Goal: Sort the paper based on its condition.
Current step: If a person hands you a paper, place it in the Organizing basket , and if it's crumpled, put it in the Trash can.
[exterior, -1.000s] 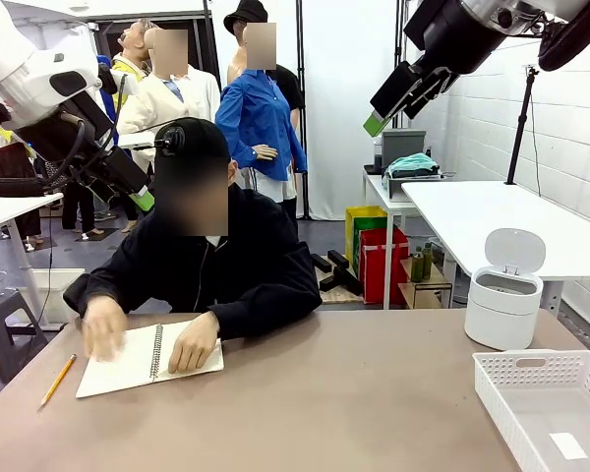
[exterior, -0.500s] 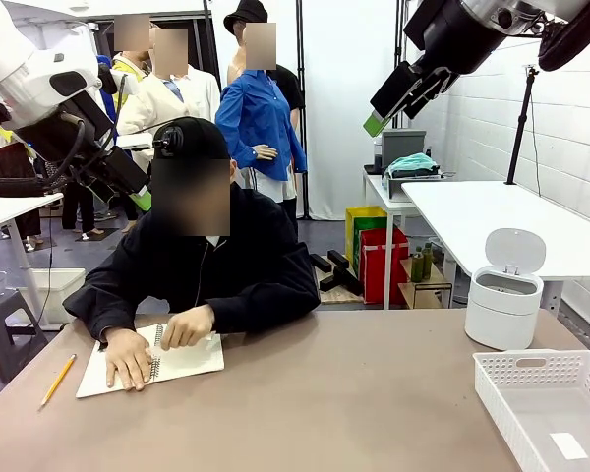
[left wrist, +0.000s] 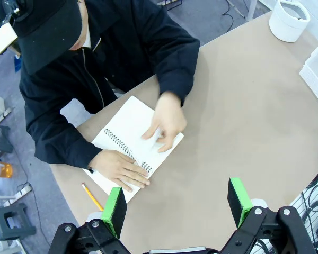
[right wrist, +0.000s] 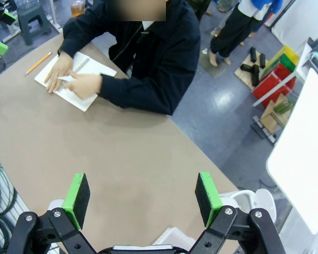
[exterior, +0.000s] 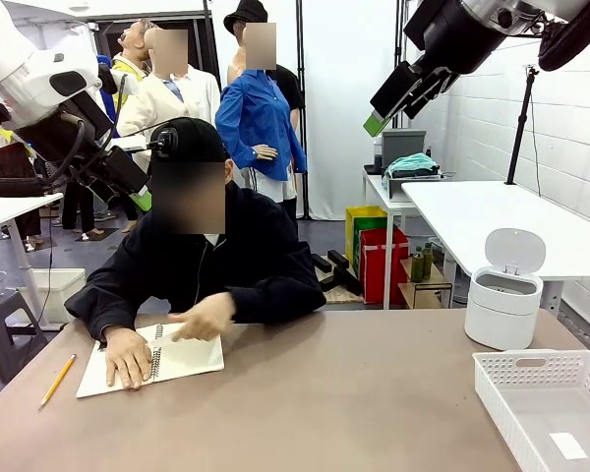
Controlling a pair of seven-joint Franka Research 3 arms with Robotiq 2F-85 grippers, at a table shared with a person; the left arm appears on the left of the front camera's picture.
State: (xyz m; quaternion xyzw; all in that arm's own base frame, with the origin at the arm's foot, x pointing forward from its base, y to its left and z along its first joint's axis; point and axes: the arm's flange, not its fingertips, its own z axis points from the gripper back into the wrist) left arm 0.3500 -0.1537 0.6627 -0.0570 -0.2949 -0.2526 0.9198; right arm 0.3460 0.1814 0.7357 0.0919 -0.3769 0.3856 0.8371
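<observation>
Your tabletop extras, left to right

You have a spiral notebook (exterior: 182,361) lying open at the left of the brown table (exterior: 354,393), in front of the seated person in the dark jacket (exterior: 251,261), with a yellow pencil (exterior: 58,381) near its left edge. At your right, a white slotted basket (exterior: 492,393) holds a small white label (exterior: 568,445). Beyond it stands a round white bin (exterior: 504,310), lid up.

This is looking like a robotics lab: a white robot arm (exterior: 29,74) is hanging at the near left; worktables (exterior: 501,214), crates (exterior: 385,264) and a black stand (exterior: 519,128) are lining the far right.
</observation>
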